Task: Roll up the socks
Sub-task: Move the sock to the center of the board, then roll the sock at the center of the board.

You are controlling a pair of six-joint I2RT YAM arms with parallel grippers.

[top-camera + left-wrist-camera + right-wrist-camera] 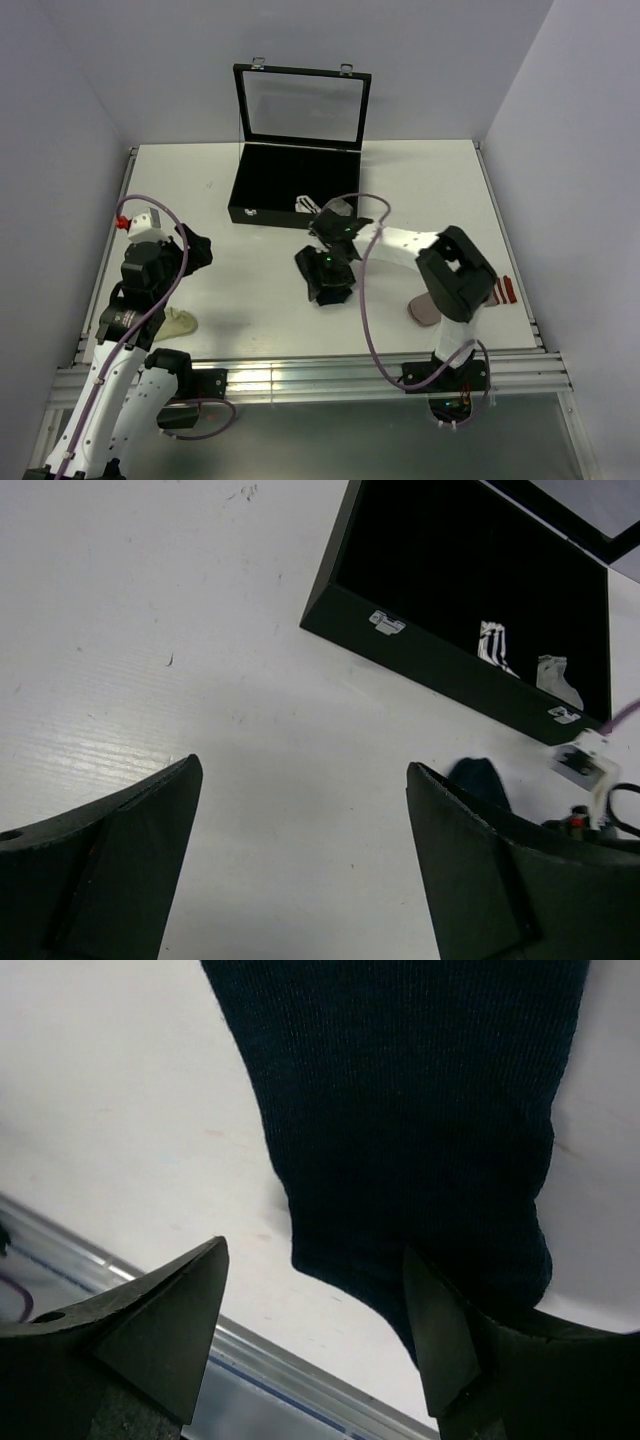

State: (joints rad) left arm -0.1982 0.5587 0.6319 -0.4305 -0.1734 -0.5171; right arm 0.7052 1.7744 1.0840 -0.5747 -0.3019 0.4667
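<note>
A plain navy sock point(410, 1110) lies flat on the white table near the middle. My right gripper point(315, 1250) is open just above its near end, with the right finger point(440, 1330) over the sock's edge and the left finger over bare table. The sock also shows in the left wrist view point(480, 780). My left gripper point(305, 765) is open and empty above bare table at the left point(200, 248). White socks with black stripes point(495, 640) lie in the open black case point(400, 645).
The case point(262, 213) stands at the back centre with its glass lid up. A pale beige cloth point(178, 322) lies by the left arm's base. A pinkish sock with red stripes lies at the right. A metal rail point(300, 1385) runs along the front edge.
</note>
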